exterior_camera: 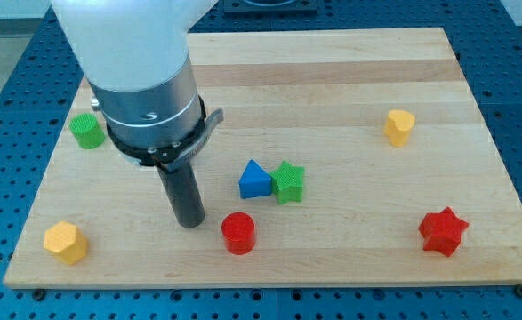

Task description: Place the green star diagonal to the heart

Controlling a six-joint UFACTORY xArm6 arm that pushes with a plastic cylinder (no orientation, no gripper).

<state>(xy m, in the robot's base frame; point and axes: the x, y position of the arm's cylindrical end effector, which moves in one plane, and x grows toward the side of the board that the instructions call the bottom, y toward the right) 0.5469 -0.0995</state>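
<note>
The green star [288, 181] lies near the board's middle, touching the blue triangle block [254, 180] on its left. The yellow heart [399, 126] sits far to the view's right and a little higher. My tip [189, 221] rests on the board at the lower left of the blue triangle, a short way left of the red cylinder [238, 233]. It touches no block.
A green cylinder [87, 131] sits at the left edge, just left of the arm. A yellow hexagon block [65, 242] lies at the bottom left corner. A red star [443, 231] lies at the bottom right. The wooden board [332, 80] rests on a blue perforated table.
</note>
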